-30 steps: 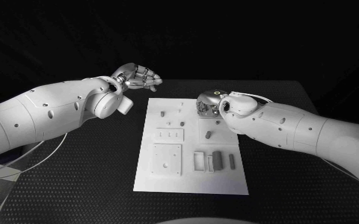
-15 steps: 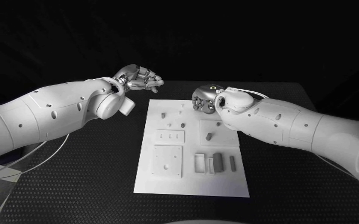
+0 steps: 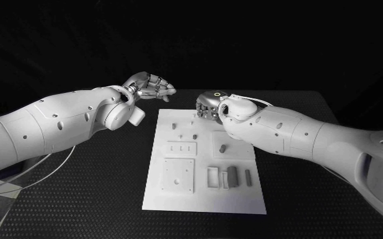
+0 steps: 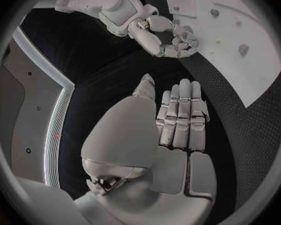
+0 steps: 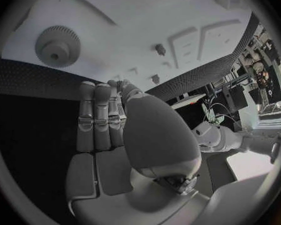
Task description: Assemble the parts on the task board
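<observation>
The white task board (image 3: pixel 203 195) lies lengthwise in the middle of the table. Small grey parts stand on it: pegs (image 3: pixel 174 123) near the far end, a stub (image 3: pixel 223 148) mid-board, and dark upright pieces (image 3: pixel 232 173) near the front. My right hand (image 3: pixel 209 106) is down at the board's far edge with its fingers bent and nothing in them; it appears again as my right hand (image 4: pixel 170 34) beside the board (image 4: pixel 222 40). A toothed gear (image 5: pixel 58 45) sits on the board (image 5: pixel 134 15) ahead of it. My left hand (image 3: pixel 150 87) hangs empty off the board's far left corner.
Two white raised plates (image 3: pixel 179 173) occupy the board's left half, and a framed slot (image 3: pixel 212 173) sits near the front. Black mesh table (image 3: pixel 88 195) lies bare on both sides of the board. A cable loops by my left arm (image 3: pixel 40 164).
My right hand has slid leftward along the board's far edge, toward the far middle. My left hand has stayed almost where it was.
</observation>
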### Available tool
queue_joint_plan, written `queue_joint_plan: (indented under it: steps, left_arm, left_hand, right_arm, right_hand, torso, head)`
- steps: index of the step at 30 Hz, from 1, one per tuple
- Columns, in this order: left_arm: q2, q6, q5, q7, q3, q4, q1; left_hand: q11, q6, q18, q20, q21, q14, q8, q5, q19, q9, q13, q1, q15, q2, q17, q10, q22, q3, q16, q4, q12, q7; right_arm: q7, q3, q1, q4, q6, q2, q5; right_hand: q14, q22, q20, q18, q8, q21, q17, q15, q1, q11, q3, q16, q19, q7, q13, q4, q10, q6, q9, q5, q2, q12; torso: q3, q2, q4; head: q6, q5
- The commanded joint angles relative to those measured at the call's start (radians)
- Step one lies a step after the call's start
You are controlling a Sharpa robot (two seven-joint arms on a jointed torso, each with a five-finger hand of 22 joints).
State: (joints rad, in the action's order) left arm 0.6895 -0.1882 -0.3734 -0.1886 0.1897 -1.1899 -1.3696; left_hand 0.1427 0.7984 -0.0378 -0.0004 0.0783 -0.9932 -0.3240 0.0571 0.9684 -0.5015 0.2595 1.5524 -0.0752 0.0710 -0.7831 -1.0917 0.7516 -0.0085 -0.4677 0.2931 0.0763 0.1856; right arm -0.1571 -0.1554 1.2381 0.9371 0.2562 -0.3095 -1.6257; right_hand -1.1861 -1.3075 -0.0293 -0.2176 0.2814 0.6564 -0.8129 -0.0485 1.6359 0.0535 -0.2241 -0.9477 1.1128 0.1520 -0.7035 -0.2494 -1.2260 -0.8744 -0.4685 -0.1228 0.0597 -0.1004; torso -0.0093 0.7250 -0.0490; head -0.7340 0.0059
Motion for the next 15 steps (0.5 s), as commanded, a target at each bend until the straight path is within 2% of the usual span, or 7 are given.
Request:
queue_joint_plan:
  steps: [1, 4, 7, 12, 15]
  left_arm:
    - [-0.003, 0.013, 0.006, -0.008, -0.001, 0.0, -0.002]
    - [-0.003, 0.013, 0.006, -0.007, -0.001, 0.001, -0.002]
    - [-0.003, 0.012, 0.006, -0.008, -0.001, 0.001, -0.005]
    - [-0.008, 0.013, 0.006, -0.007, -0.001, 0.003, -0.007]
    - [-0.009, 0.013, 0.006, -0.006, -0.001, 0.0, -0.02]
  left_hand:
    - [0.006, 0.002, 0.013, -0.004, -0.005, 0.0, 0.004, -0.006, -0.001, -0.001, 0.001, -0.01, 0.0, 0.002, -0.001, 0.0, -0.002, 0.006, 0.006, -0.001, -0.004, 0.006]
    - [0.007, 0.002, 0.013, -0.005, -0.006, 0.0, 0.004, -0.006, -0.001, -0.001, 0.001, -0.011, 0.0, 0.002, -0.002, 0.0, -0.002, 0.006, 0.006, -0.001, -0.004, 0.006]
    - [0.007, 0.002, 0.014, -0.005, -0.006, 0.001, 0.004, -0.006, -0.001, -0.001, 0.002, -0.011, 0.0, 0.002, -0.002, 0.001, -0.002, 0.006, 0.006, -0.001, -0.005, 0.006]
    - [0.007, 0.002, 0.014, -0.005, -0.006, 0.001, 0.005, -0.006, -0.001, -0.002, 0.002, -0.011, 0.0, 0.002, -0.002, 0.001, -0.002, 0.006, 0.006, -0.001, -0.005, 0.006]
    - [0.007, 0.002, 0.015, -0.006, -0.006, 0.001, 0.005, -0.006, -0.001, -0.002, 0.002, -0.011, 0.0, 0.002, -0.002, 0.001, -0.002, 0.006, 0.007, -0.001, -0.005, 0.006]
  right_arm:
    - [0.0, 0.0, 0.0, -0.012, 0.016, 0.009, -0.004]
    - [-0.001, 0.0, 0.0, -0.021, 0.018, 0.019, -0.004]
    - [0.001, 0.001, 0.0, -0.035, 0.022, 0.031, -0.004]
    - [0.005, 0.001, -0.002, -0.064, 0.026, 0.054, -0.002]
    - [0.007, 0.001, -0.003, -0.076, 0.028, 0.065, 0.001]
  right_hand:
    - [0.003, -0.021, 0.006, -0.044, 0.0, 0.003, 0.001, -0.004, -0.01, 0.003, -0.008, -0.001, -0.005, 0.01, 0.001, -0.001, -0.003, -0.008, -0.001, -0.001, 0.005, 0.005]
    - [0.003, -0.021, 0.006, -0.044, -0.001, 0.003, 0.002, -0.004, -0.011, 0.004, -0.01, -0.001, -0.005, 0.01, 0.002, 0.001, -0.003, -0.008, -0.001, -0.001, 0.005, 0.006]
    - [0.003, -0.021, 0.005, -0.044, -0.001, 0.003, 0.002, -0.004, -0.013, 0.004, -0.011, -0.001, -0.005, 0.01, 0.003, 0.002, -0.004, -0.007, -0.001, -0.001, 0.005, 0.008]
    - [0.003, -0.021, 0.005, -0.044, -0.002, 0.003, 0.003, -0.003, -0.016, 0.004, -0.015, -0.001, -0.005, 0.01, 0.004, 0.005, -0.004, -0.007, -0.002, -0.001, 0.006, 0.011]
    - [0.003, -0.021, 0.005, -0.044, -0.002, 0.003, 0.004, -0.003, -0.018, 0.005, -0.017, 0.0, -0.006, 0.011, 0.005, 0.008, -0.004, -0.006, -0.002, -0.001, 0.006, 0.014]
  torso:
    - [-0.0005, 0.001, -0.0046]
    - [-0.0016, 0.003, -0.0075]
    - [-0.0022, 0.004, -0.0048]
    - [-0.003, 0.004, -0.0072]
    - [-0.0026, 0.007, -0.0096]
  head:
    - [0.003, 0.001]
    - [0.006, 0.004]
    - [0.007, 0.01]
    - [0.006, 0.011]
    - [0.005, 0.01]
